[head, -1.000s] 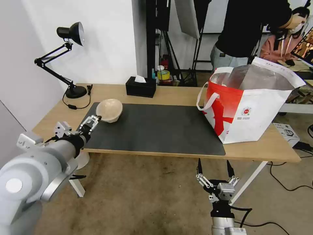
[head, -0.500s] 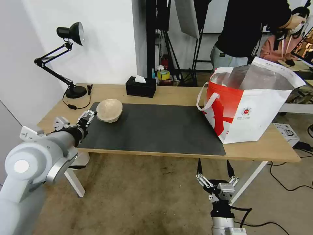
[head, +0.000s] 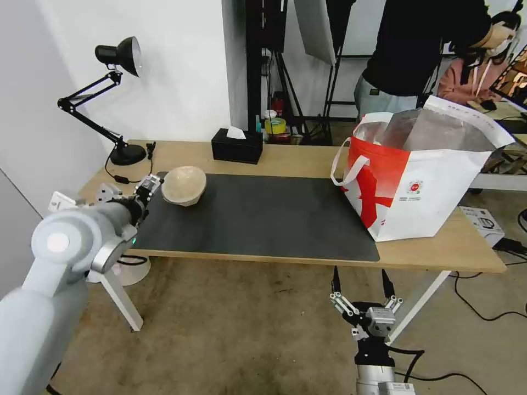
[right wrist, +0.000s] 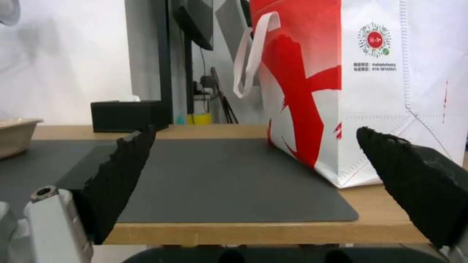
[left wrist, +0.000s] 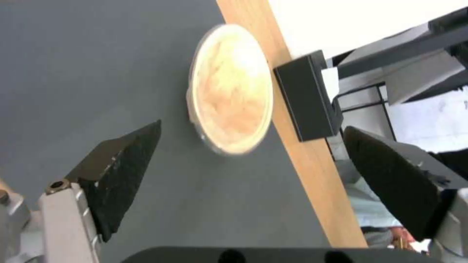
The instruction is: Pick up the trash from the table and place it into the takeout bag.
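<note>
You see the left end effector (head: 149,185) with fingers apart, at 9 o'clock of the beige bowl (head: 184,185) on the worktop (head: 296,156). The right end effector (head: 362,285) hangs open below the worktop's front edge, at 7 o'clock of the takeout bag (head: 422,181).

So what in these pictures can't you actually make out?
- What is inside the takeout bag: in the head view its own wall and foil flap block the inside.
- The small print under the bag's round logo: too small to read in the right wrist view.
- The beige bowl: blurred in the left wrist view, so any residue is unclear.
- The left hand: partly hidden by its own arm in the head view.
</note>
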You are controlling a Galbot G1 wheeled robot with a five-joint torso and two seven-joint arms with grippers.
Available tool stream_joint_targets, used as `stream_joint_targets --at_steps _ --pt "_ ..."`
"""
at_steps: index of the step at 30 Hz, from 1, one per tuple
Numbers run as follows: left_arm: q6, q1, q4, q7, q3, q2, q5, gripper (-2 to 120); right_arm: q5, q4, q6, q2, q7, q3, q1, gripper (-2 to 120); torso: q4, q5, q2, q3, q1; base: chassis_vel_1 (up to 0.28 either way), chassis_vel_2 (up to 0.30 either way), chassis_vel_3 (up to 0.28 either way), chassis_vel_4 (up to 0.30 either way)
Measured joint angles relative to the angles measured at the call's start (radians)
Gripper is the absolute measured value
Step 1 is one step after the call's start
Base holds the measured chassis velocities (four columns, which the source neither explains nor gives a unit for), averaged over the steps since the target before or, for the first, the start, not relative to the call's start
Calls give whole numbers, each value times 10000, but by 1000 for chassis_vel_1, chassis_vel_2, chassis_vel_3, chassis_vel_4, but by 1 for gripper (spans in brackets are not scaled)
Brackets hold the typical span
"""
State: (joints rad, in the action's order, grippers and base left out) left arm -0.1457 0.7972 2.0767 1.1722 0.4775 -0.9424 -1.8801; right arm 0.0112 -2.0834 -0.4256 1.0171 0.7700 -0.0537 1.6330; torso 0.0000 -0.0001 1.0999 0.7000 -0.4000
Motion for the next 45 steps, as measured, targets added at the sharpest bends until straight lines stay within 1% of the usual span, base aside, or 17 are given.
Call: stream_joint_targets --at_steps 2,4,8,10,12,20,26,27,30,32,37,45 --pt "-6 -83 -96 -1 -19 -19 14 100 0 0 0 0 0 0 0 100 -1 0 0 0 0 0 0 0 0" --pt "-29 -382 -434 -1 -79 -89 105 100 0 0 0 0 0 0 0 100 -1 0 0 0 0 0 0 0 0" --pt "-96 -548 -709 -9 -116 -105 217 100 0 0 0 0 0 0 0 100 -1 0 0 0 0 0 0 0 0" --pt "-196 -727 -984 -39 -139 -104 273 100 0 0 0 0 0 0 0 100 0 0 0 0 0 0 0 0 0" --pt "-207 -773 -1038 -46 -146 -103 274 100 0 0 -1 0 0 0 0 100 0 -1 0 0 1 0 0 0 0" --pt "-260 -1524 -1646 -70 -291 -213 370 100 0 0 0 0 0 0 0 100 0 1 0 1 1 0 0 0 0" --pt "-274 -1782 -1850 -70 -466 -326 438 100 0 0 0 0 0 0 0 100 0 1 1 1 1 0 0 0 0" --pt "-302 -1921 -2107 -71 -624 -415 537 100 0 0 -1 0 0 0 0 100 -1 1 2 0 1 0 0 0 0" --pt "-326 -2027 -2465 -151 -783 -500 671 100 0 0 0 0 0 0 0 100 -1 1 2 0 0 0 0 0 0" --pt "-330 -2033 -2502 -167 -797 -507 689 100 0 0 -1 0 0 0 0 100 0 1 2 1 1 0 0 0 0" --pt "-357 -2094 -2928 -352 -897 -624 968 100 0 0 -1 0 0 0 0 100 0 0 2 1 0 0 0 0 0" --pt "-358 -2160 -3181 -371 -947 -645 1139 100 0 0 -1 0 0 0 -1 100 0 1 1 0 0 0 0 0 0"
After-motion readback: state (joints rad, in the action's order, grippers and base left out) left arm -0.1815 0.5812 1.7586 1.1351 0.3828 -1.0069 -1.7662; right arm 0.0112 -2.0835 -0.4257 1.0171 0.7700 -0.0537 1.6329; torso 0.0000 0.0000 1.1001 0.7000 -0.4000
